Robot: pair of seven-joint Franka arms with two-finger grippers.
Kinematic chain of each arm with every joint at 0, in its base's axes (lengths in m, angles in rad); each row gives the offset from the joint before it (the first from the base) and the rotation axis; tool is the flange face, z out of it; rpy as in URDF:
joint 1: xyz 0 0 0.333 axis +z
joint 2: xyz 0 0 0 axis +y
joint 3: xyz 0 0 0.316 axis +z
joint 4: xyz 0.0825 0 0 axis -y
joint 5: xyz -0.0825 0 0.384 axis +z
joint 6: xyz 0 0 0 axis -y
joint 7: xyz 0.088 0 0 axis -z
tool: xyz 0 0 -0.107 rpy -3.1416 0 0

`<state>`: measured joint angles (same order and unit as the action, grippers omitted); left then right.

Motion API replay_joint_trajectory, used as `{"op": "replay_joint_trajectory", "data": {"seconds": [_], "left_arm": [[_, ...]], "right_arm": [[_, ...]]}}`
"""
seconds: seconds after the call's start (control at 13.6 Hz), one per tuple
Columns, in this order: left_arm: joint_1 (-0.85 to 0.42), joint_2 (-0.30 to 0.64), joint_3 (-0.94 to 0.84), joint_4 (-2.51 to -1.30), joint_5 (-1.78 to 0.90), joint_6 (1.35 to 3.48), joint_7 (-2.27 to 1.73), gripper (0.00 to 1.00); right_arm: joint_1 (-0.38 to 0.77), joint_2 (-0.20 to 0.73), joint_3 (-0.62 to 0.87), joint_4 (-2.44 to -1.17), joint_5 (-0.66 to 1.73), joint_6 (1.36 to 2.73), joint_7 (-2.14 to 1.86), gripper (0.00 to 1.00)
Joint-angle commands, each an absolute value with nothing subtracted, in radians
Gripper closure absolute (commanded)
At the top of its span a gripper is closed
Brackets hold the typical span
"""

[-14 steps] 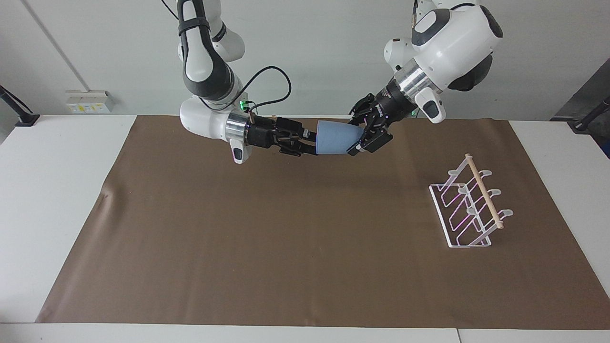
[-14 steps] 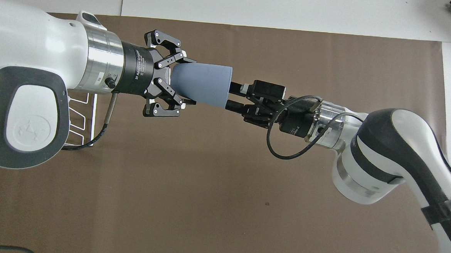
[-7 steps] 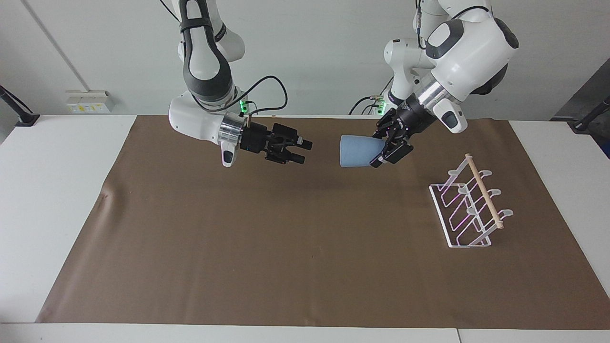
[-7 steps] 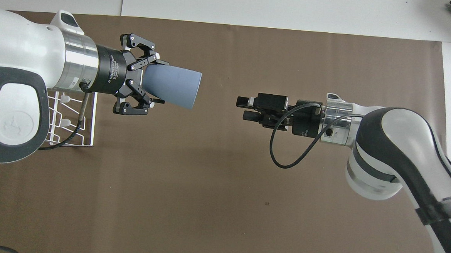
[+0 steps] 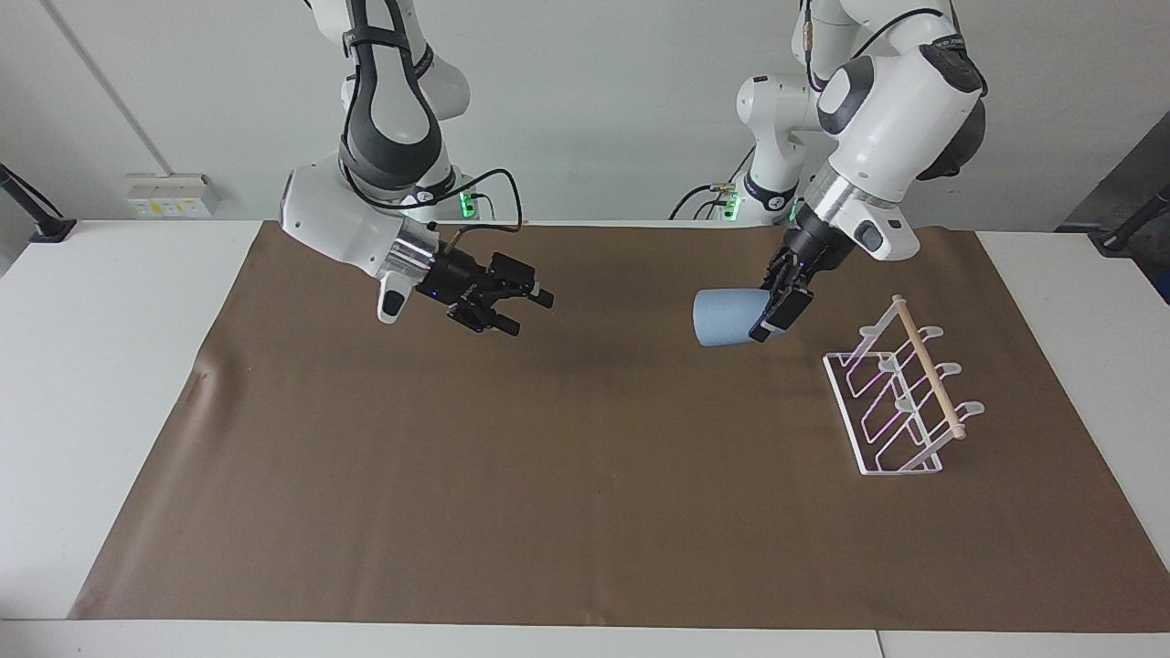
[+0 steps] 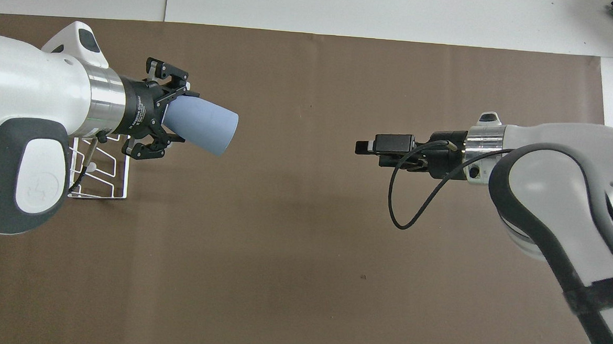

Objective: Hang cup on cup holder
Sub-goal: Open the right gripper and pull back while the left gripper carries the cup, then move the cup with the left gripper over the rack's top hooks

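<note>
The light-blue cup (image 5: 722, 317) (image 6: 204, 126) hangs on its side above the brown mat, its mouth turned toward the right arm's end. My left gripper (image 5: 772, 315) (image 6: 175, 115) is shut on its narrow base. It is over the mat just beside the white wire cup holder (image 5: 900, 393) (image 6: 99, 177), which stands toward the left arm's end; in the overhead view the left arm covers much of it. My right gripper (image 5: 530, 313) (image 6: 363, 147) hovers open and empty over the mat toward the right arm's end, pointing at the cup from well apart.
A brown mat (image 5: 548, 475) covers most of the white table (image 5: 110, 366). The cup holder's wooden rod (image 5: 928, 370) runs along its top, above slanted wire loops.
A few seconds ago both grippers held the cup between them. The right gripper let go and drew back toward its own end. The left gripper carried the cup down toward the cup holder.
</note>
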<state>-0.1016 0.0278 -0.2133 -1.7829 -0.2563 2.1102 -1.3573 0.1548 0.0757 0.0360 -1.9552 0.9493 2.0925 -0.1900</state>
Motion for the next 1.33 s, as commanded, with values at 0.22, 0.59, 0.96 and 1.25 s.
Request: {"op": "replay_joint_trajectory", "data": {"seconds": [0.22,0.59,0.96,1.25], "left_arm": [[-0.017,-0.038,-0.218,-1.910,-0.051,2.236,-1.254,1.00],[0.044,-0.032,-0.218,-1.930,0.125,2.361,-1.223,1.00],[0.081,0.004,-0.218,-1.948,0.385,2.454,-1.218,1.00],[0.110,0.054,-0.218,-1.945,0.558,2.506,-1.220,1.00]], "right_arm": [[0.153,0.075,0.037,-1.884,0.484,2.111,0.015,0.00],[0.101,0.069,0.037,-1.850,0.181,2.077,0.035,0.00],[0.038,0.069,0.035,-1.725,0.084,1.912,0.035,0.00],[0.012,0.051,0.035,-1.628,0.057,1.757,0.035,0.00]]}}
